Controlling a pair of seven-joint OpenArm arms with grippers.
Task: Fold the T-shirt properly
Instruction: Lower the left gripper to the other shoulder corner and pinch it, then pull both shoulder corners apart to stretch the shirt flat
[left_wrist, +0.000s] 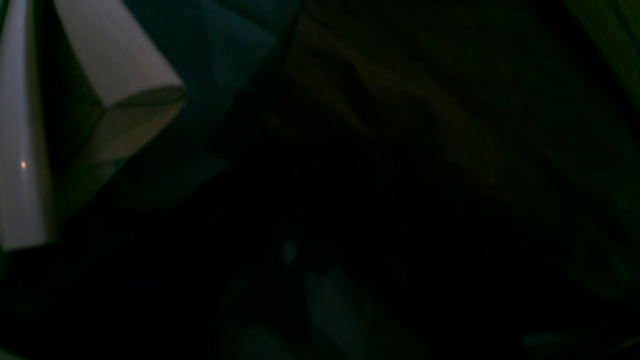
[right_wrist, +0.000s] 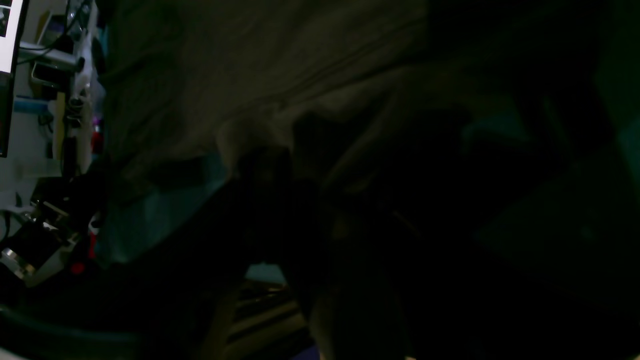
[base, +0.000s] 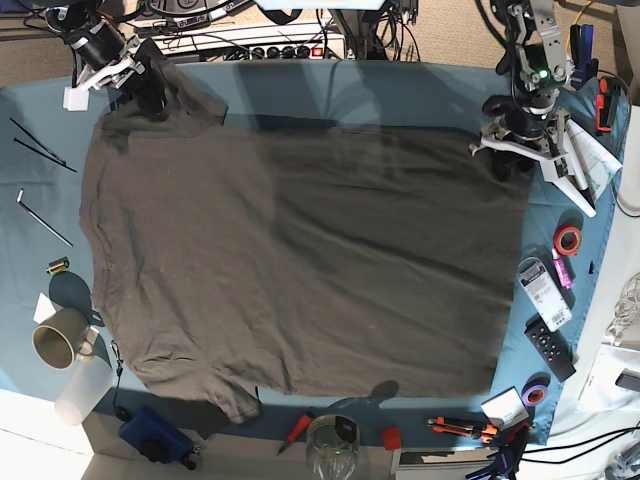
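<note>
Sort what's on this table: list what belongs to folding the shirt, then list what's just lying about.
For the job:
- T-shirt, spread flat
- tablecloth under it
- left end effector at the shirt's corner
- right end effector at the sleeve

Lying about:
- mug
- tape roll
- remote
- screwdriver
- glass jar

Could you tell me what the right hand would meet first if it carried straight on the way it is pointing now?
Most likely the T-shirt: the right hand points down at its sleeve near the tablecloth's far edge. Whether it already touches is hard to judge; the wrist view is very dark.
</note>
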